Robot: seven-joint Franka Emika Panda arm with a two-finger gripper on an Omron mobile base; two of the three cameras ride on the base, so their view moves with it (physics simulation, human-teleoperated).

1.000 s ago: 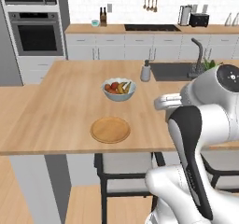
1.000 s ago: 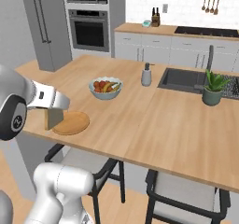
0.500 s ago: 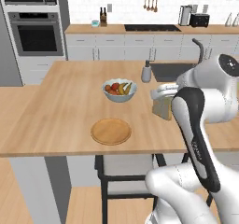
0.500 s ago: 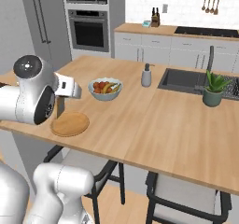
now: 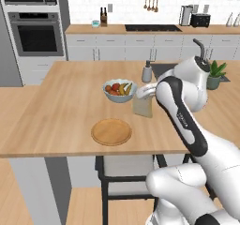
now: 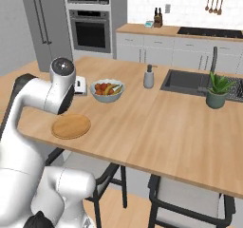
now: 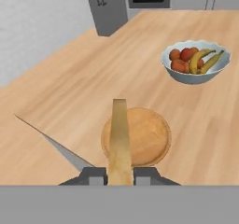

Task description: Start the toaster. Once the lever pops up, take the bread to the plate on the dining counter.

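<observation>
My gripper is shut on the bread, a thin pale slice with a tan crust that hangs above the dining counter. It is to the right of and a little behind the round wooden plate. In the hand view the bread stands edge-on between the fingertips, with the plate lying just beyond and below it. The plate holds nothing. On the back worktop, far right, sits the black toaster.
A grey fruit bowl stands just behind the plate, close to the left of the bread. A soap dispenser, the sink faucet and a potted plant are to the right. A stool is under the counter's front edge.
The arm has swung left over the counter with the bread in its grip, bringing it from the right side to beside the fruit bowl and nearer the plate.
</observation>
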